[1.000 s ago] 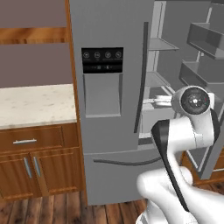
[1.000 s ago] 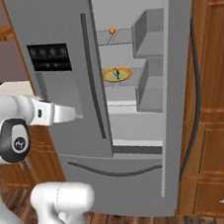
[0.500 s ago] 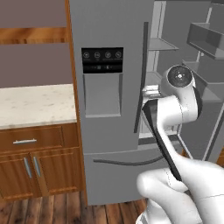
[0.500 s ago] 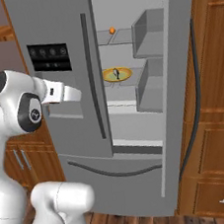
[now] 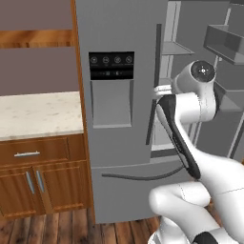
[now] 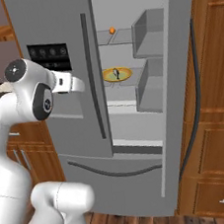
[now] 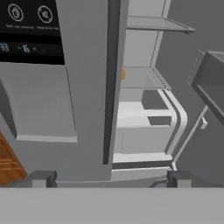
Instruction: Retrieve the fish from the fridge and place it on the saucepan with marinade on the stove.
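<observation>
1. The small slim grey-silver fish [image 6: 117, 74] lies on a round yellow plate [image 6: 118, 75] on a middle pale grey shelf [image 6: 123, 83] inside the tall grey steel French-door fridge [image 6: 53, 22], untouched by the robot.

2. A small orange item [image 6: 112, 30] sits on the shelf above, toward the back of the compartment.

3. The fridge's right door [image 6: 181, 90] stands swung wide, its inner bins facing the compartment; the left door with the black dispenser panel [image 5: 111, 66] is shut, its long dark curved handle [image 5: 153, 90] near the arm.

4. The white arm's gripper [image 7: 111, 178] is level with the dispenser, just at the edge of the left door; its jaws are spread wide and hold nothing.

5. In the hand view, the open compartment and its shelves lie ahead, the yellow plate's rim peeking past the door edge.

6. Progress, judged from this: the opening step looks done; reaching in, grasping the fish, carrying it to the stove and setting it on the saucepan all remain.

7. A pale stone surface [image 5: 33, 114] over wooden cabinets [image 5: 38, 176] lies left of the fridge.
</observation>
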{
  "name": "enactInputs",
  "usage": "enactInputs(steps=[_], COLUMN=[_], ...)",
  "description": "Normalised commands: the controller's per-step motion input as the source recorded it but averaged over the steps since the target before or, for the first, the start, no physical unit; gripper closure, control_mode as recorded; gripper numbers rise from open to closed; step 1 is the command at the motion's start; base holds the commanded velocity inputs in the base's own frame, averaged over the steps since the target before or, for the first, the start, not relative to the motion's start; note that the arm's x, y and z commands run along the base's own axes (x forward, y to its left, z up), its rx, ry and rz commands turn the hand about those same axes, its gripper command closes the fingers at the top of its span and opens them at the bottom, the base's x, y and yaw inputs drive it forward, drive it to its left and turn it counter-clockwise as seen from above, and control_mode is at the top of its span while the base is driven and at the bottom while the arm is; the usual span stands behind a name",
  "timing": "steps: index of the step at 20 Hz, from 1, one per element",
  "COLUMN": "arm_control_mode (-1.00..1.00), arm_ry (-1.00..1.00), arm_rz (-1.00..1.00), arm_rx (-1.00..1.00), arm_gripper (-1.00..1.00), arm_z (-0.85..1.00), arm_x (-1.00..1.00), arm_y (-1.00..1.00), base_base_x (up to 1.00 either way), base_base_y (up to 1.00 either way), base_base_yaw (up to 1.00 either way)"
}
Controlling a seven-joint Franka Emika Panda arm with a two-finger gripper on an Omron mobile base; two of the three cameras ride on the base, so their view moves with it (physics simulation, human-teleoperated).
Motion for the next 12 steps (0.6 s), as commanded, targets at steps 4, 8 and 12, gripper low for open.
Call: enactInputs(steps=[4,8,12], arm_control_mode=[-1.0,-1.0,-1.0], arm_ry=[-0.04,-0.07,0.0], arm_rz=[0.03,0.02,0.0], arm_rx=[0.03,0.0,0.04], arm_gripper=[-1.0,-1.0,-1.0], arm_z=[-0.03,-0.13,0.0], arm_x=[0.23,0.44,0.66], arm_y=[-0.08,-0.01,-0.03], base_base_x=[0.0,0.0,0.0], base_base_y=[0.0,0.0,0.0], base_base_yaw=[0.0,0.0,0.0])
